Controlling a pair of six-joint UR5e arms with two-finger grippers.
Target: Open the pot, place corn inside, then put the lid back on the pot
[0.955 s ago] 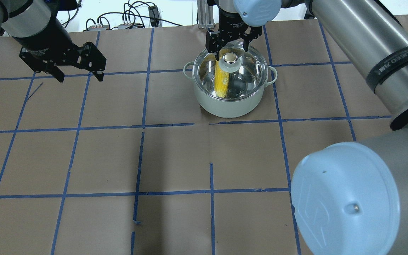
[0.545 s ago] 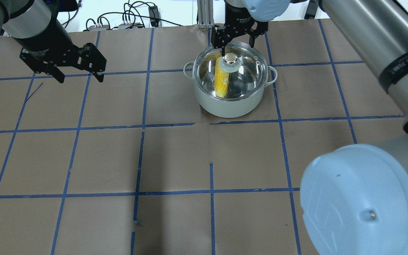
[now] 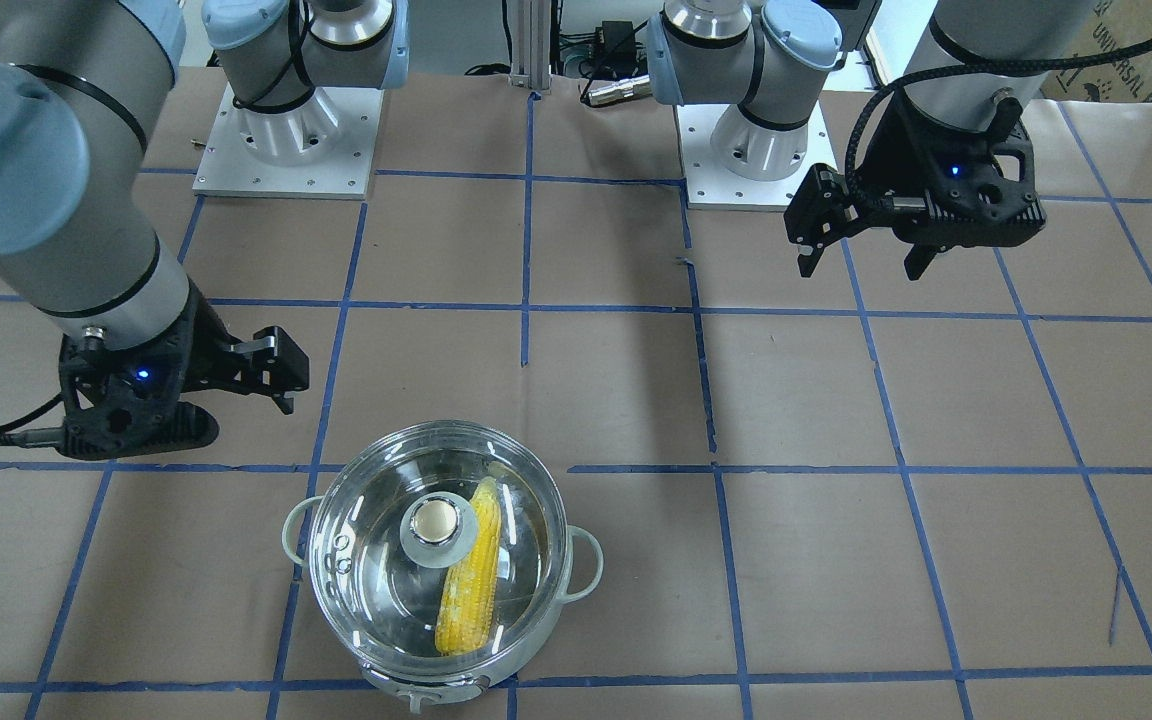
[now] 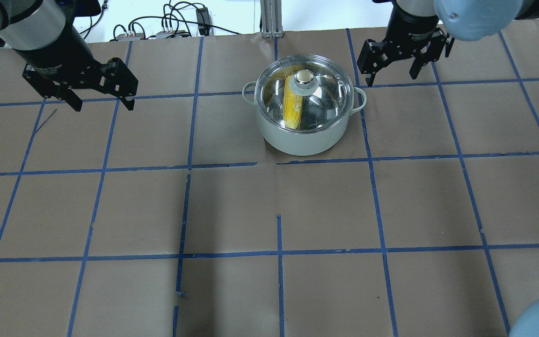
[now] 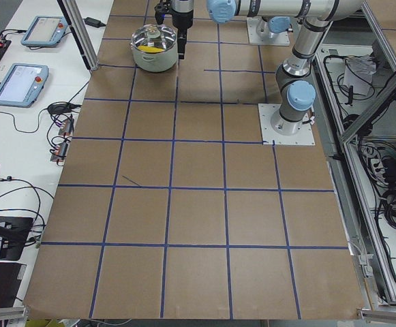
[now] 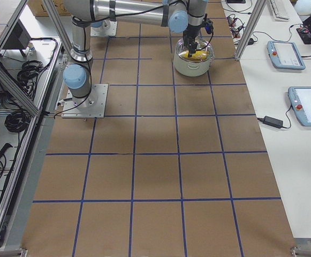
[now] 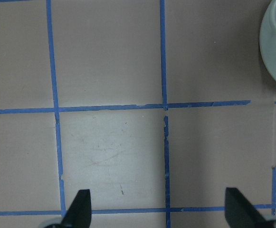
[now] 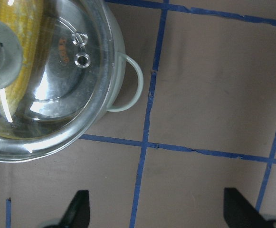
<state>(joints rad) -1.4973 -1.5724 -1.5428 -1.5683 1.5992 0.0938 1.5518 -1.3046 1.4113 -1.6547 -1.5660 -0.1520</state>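
1. One pot (image 4: pixel 297 140) is seen standing on the bench (image 4: pixel 232 206), toward 12 o'clock in the overhead view.
2. The lid (image 4: pixel 328 96) is seated on the pot's rim, knob up.
3. The corn (image 4: pixel 293 105) is seen through the glass inside the pot, laid from 12 to 6 o'clock, at 9 o'clock of the knob.
4. The right gripper (image 4: pixel 389 75) is held spread at 2 o'clock of the pot, apart from it.
5. The left gripper (image 4: pixel 103 104) is held spread, well apart at 9 o'clock.
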